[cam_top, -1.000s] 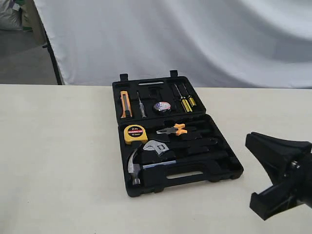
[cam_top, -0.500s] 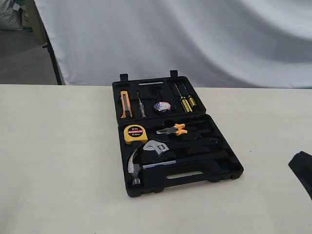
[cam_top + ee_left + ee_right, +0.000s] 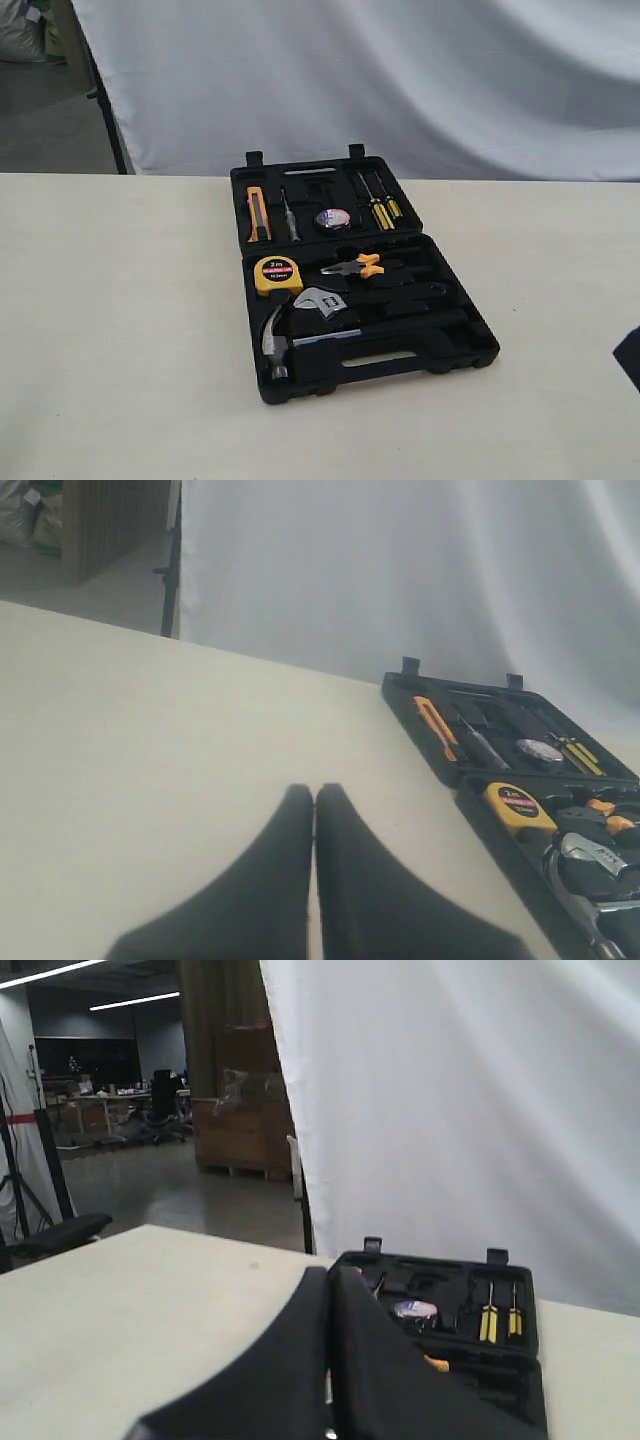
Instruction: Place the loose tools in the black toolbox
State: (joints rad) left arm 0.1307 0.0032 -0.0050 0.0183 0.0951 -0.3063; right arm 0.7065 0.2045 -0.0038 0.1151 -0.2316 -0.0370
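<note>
Okay, exterior view: black toolbox (image 3: 455, 345) sits mid-table (image 3: 120, 330), both halves laid flat. The claw hammer (image 3: 275, 343) lies in the near half by the slot handle, the adjustable wrench (image 3: 322, 303) just behind it, and the tape roll (image 3: 333, 218) in the far half. Yellow tape measure (image 3: 277, 275) and orange-handled pliers (image 3: 356, 267) sit in the near half, with an orange knife (image 3: 258, 214) and yellow screwdrivers (image 3: 381, 211) in the far half. No fingers show here, only a dark shape (image 3: 632, 356) at the right edge, well apart from the box; cannot tell what part it is. Left wrist view: left gripper (image 3: 315, 792) has its fingers pressed together with nothing between them, over bare table. The toolbox (image 3: 470, 805) is off to one side of the tips, apart from them, with the tape roll (image 3: 540, 750) and wrench (image 3: 592, 853) visible in it. Right wrist view: right gripper (image 3: 331, 1275) has its fingers closed flat against each other, holding nothing. The toolbox (image 3: 515, 1380) lies beyond the tips and is partly covered by them, and the tape roll (image 3: 413, 1309) shows just past one finger. Touching or not, cannot tell; hammer and wrench are hidden here.
</note>
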